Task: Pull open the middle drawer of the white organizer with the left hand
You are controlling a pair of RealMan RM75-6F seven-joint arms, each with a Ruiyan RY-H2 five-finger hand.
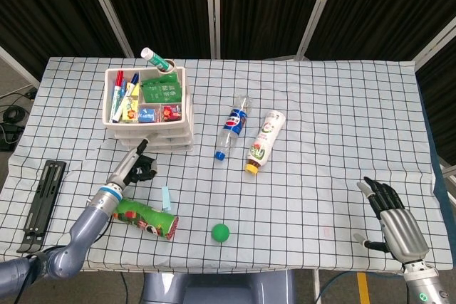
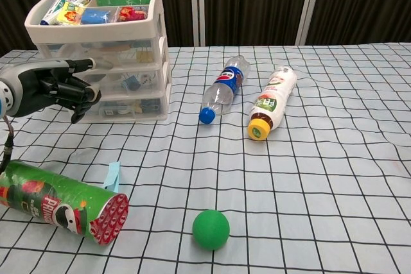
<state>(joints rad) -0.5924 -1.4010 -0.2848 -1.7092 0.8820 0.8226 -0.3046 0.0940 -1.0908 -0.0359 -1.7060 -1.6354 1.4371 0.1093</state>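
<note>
- Fingers (image 2: pixel 76 88) of the left hand (image 2: pixel 54 89) are curled in, with one stretched out toward the organizer (image 2: pixel 106 56); its tip reaches the front of the top drawer.
- Whether that tip has hooked the drawer's edge or merely touches it I cannot tell, as the hand covers the contact in the chest view and it is too small in the head view. Nothing is plainly gripped.
- From above, the left hand (image 1: pixel 135 168) sits just in front of the organizer (image 1: pixel 148 115), with the forearm running back toward the table's near left edge.
- White and three drawers high, the organizer stands at the back left of the table (image 1: pixel 320 119), which wears a checked cloth. The middle drawer looks flush with the ones above and below it.
- Its top tray holds markers (image 1: pixel 122 94), a green packet (image 1: pixel 164 91) and small coloured items.
- Right hand (image 1: pixel 396 223) lies at the near right corner of the table, fingers apart and holding nothing, well away from everything else.
- Lying on its side near the left hand is a green can (image 2: pixel 58 202), with a pale blue clip (image 2: pixel 112 176) just beside it.
- Toward the near edge rests a green ball (image 2: pixel 210 229).
- Two bottles lie side by side mid-table: a blue-capped one (image 2: pixel 221 91) and a white one with a yellow cap (image 2: pixel 272 102).
- At the far left edge lies a black bar-shaped object (image 1: pixel 43 204).
</note>
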